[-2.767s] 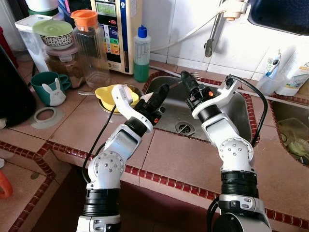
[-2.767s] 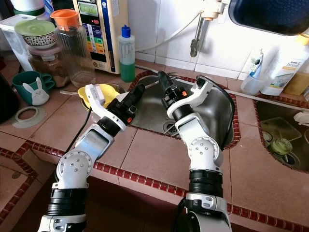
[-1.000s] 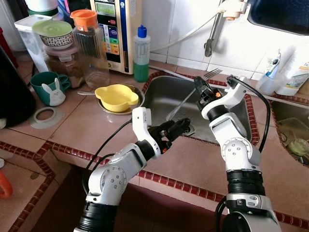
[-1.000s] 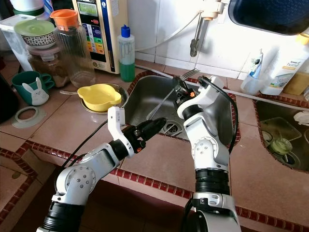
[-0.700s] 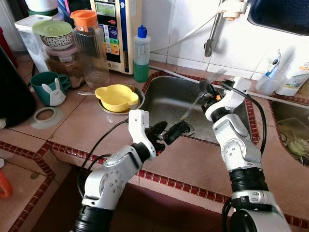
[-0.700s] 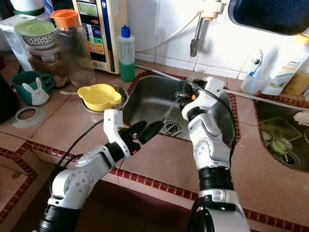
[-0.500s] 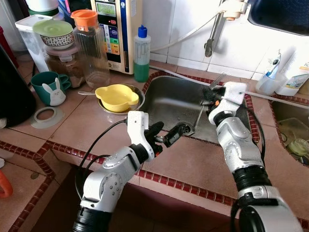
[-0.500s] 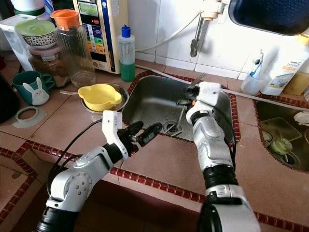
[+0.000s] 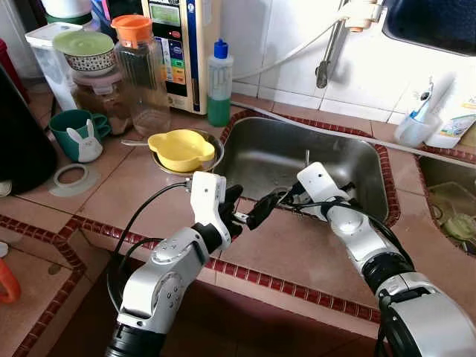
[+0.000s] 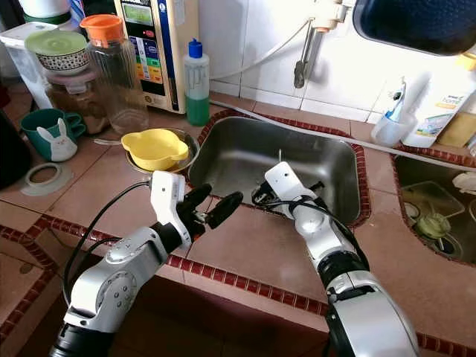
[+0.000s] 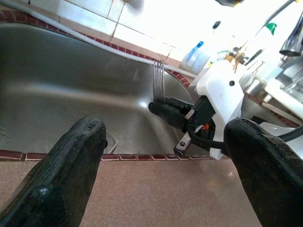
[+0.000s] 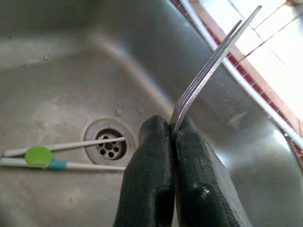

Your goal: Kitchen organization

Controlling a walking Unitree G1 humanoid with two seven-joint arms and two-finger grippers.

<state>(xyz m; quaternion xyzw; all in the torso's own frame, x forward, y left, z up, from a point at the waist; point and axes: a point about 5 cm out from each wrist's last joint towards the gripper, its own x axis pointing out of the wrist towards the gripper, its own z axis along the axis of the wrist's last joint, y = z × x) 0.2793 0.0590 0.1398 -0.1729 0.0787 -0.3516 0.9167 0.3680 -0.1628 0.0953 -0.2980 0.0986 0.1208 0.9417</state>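
**Fork held upright over the sink, left tool waiting just beside it**

The right tool [image 12: 171,137] is clamped tight on the handle of a metal fork [image 12: 211,61], its two black fingers pressed together with the handle pinched between them. The fork stands nearly upright, tines pointing up, at about rim height over the steel sink [image 9: 260,149] near its front wall; in the left eye view its thin tip [image 9: 306,156] rises just behind the right wrist. Below it, on the sink floor beside the drain [image 12: 110,144], lie a pair of pale chopsticks with a green joiner [image 12: 40,157].

The left tool [image 9: 248,207] hovers over the front edge of the desk [image 9: 134,186], just beside the sink rim, its fingers spread wide and holding nothing. From its wrist camera the fork [image 11: 158,85] and the right tool [image 11: 175,111] sit framed between the two open fingers [image 11: 66,165], a short way ahead.

The relation that matters is this: the fork's long axis runs vertically, while the left tool faces it from the robot's left, roughly level. If a handover is intended, the left tool would probably need to close across the shaft above the right tool's grip. Otherwise the right arm, already holding the fork, is the one placed to carry it off. A yellow bowl [image 9: 178,149] rests on the desk left of the sink.
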